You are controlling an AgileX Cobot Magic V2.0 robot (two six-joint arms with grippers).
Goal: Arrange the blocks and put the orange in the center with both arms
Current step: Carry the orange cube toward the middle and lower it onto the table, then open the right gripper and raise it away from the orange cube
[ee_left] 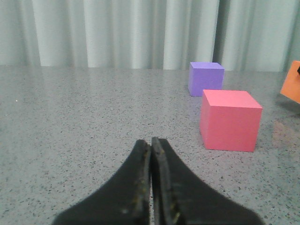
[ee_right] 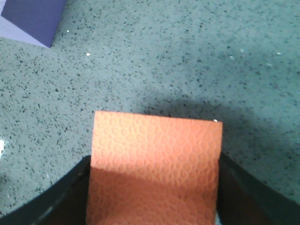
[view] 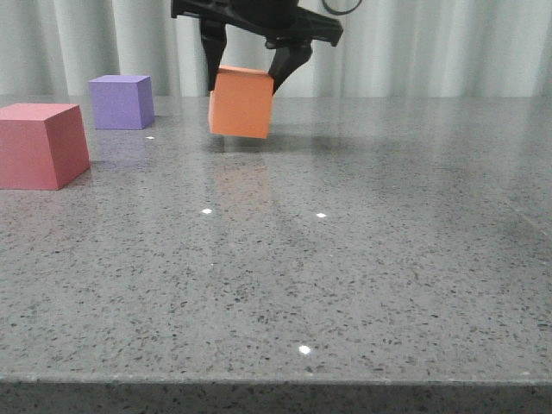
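Observation:
My right gripper is shut on the orange cube and holds it tilted, just above the grey table at the back middle. In the right wrist view the orange cube fills the space between the fingers. The purple cube stands at the back left, and its corner shows in the right wrist view. The red-pink cube stands at the left, nearer the front. My left gripper is shut and empty, low over the table, left of the red-pink cube and purple cube.
The speckled grey table stretches to its front edge. A pale curtain hangs behind it. An edge of the orange cube shows at the border of the left wrist view.

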